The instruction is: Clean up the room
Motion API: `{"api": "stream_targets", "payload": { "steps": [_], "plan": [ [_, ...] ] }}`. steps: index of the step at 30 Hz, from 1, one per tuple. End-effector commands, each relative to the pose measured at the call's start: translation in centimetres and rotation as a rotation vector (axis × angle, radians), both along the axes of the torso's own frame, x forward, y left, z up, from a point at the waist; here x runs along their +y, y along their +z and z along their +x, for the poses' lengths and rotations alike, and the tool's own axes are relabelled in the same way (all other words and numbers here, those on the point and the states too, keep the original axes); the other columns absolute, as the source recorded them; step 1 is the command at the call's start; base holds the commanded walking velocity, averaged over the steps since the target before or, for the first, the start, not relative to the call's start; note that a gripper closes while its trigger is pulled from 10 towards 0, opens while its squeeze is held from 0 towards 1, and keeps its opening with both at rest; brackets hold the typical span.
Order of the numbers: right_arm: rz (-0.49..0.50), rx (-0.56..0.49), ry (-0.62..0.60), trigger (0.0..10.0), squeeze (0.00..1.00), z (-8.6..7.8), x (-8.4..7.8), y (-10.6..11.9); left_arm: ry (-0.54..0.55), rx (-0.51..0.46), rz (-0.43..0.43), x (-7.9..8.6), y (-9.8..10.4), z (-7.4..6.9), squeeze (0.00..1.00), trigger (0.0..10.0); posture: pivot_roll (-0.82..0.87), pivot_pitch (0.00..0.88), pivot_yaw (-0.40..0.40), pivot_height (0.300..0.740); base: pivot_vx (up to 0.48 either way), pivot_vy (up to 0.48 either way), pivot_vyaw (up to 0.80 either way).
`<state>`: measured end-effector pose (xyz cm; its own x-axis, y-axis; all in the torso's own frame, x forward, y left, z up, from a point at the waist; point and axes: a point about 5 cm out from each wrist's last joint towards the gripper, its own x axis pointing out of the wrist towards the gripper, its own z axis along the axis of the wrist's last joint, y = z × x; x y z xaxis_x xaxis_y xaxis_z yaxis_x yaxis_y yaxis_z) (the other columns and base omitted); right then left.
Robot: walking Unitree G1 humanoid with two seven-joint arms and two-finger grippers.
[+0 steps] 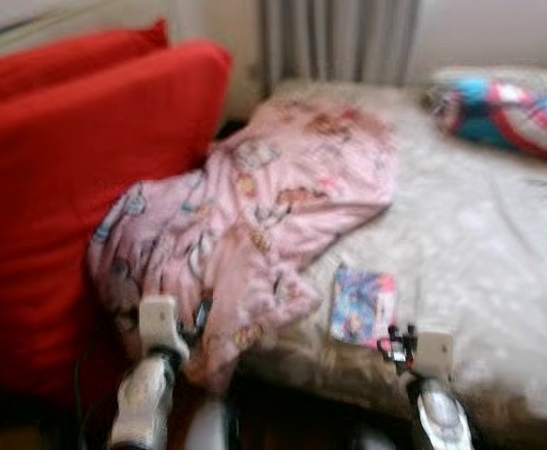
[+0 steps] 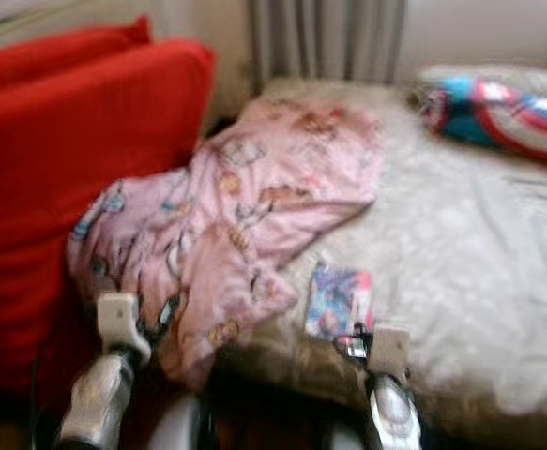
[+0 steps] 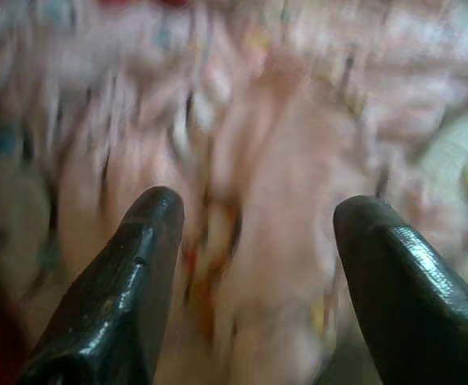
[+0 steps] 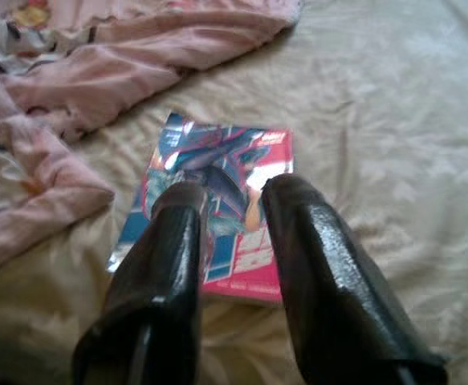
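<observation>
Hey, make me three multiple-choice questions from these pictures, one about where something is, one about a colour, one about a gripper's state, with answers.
1. Where does the book lie?
A. on the bed, beside the pink blanket
B. on the red cushion
C. on the floor

2. What colour is the big cushion left of the bed?
A. blue
B. red
C. grey

3. How are the left gripper's fingers?
A. shut on the book
B. shut on the cushion
C. open, apart over the blanket

Answers:
1. A, the book rests flat on the beige cover next to the blanket's edge.
2. B, it is plainly red.
3. C, the left wrist view shows a wide gap between the fingers.
</observation>
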<state>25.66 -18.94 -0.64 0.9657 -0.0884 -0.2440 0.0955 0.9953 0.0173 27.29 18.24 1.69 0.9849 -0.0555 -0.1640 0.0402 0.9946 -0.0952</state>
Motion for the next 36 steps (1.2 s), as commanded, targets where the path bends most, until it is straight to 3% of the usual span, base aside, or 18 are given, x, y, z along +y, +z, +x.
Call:
{"api": "stream_targets", "payload": {
  "steps": [1, 8, 12, 27, 32, 36],
  "plan": [
    [0.009, -0.001, 0.002, 10.0, 0.0, 0.09, 0.32, 0.01, 0.001, -0.014, 0.0, 0.23, 0.52, 0.5, 0.0, 10.0, -0.02, 0.063, 0.039, 0.636, 0.0, 0.0, 0.0],
    [-0.011, 0.046, 0.009, 10.0, 0.0, 0.18, 0.17, -0.37, -0.004, -0.014, -0.018, -0.08, 0.56, 0.56, 0.0, 10.0, -0.02, 0.068, 0.032, 0.636, 0.0, 0.0, 0.0],
    [0.0, 0.032, 0.017, 10.0, 0.0, 0.27, 0.24, -0.25, -0.005, -0.013, -0.022, -0.17, 0.55, 0.59, 0.0, 10.0, -0.02, 0.068, 0.029, 0.616, 0.0, 0.0, 0.0],
    [-0.005, 0.021, 0.022, 10.0, 0.0, 0.48, 0.3, -0.07, -0.016, -0.014, -0.026, -0.43, 0.65, 0.86, 0.0, 10.0, -0.03, 0.063, 0.028, 0.616, 0.0, 0.0, 0.0],
    [-0.006, 0.015, 0.022, 10.0, 0.0, 0.5, 0.43, -0.05, -0.021, -0.014, -0.026, -0.49, 0.66, 0.89, 0.0, 10.0, -0.03, 0.064, 0.03, 0.586, 0.0, 0.0, 0.0],
    [-0.001, 0.008, 0.019, 10.0, 0.0, 0.45, 0.43, -0.01, -0.023, -0.013, -0.027, -0.51, 0.65, 0.88, 0.0, 10.0, -0.03, 0.064, 0.03, 0.586, 0.0, 0.0, 0.0]
  ]
}}
